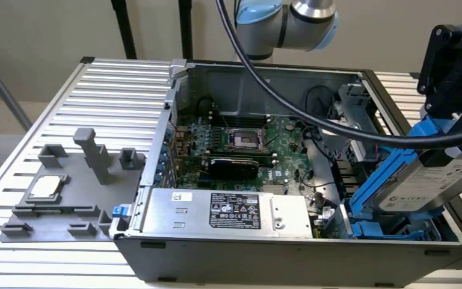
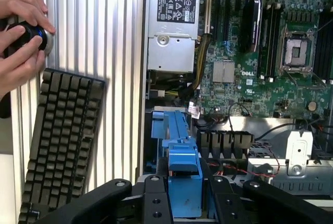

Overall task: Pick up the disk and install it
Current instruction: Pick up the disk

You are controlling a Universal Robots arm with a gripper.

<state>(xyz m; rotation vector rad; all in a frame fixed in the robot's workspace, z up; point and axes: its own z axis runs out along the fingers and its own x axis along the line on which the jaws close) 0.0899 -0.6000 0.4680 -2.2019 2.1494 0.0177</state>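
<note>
Claw (image 1: 456, 149) grips the disk (image 1: 428, 180) at the exterior view's right, long axis slanting down-left toward the blue bay (image 1: 387, 232)

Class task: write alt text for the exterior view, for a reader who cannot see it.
Black fingers hold the disk, in its blue carrier, tilted over an open computer case at the exterior view's right. Inside are a motherboard and a grey power supply; on the table at that view's left sits a grey fixture with a chip.
</note>
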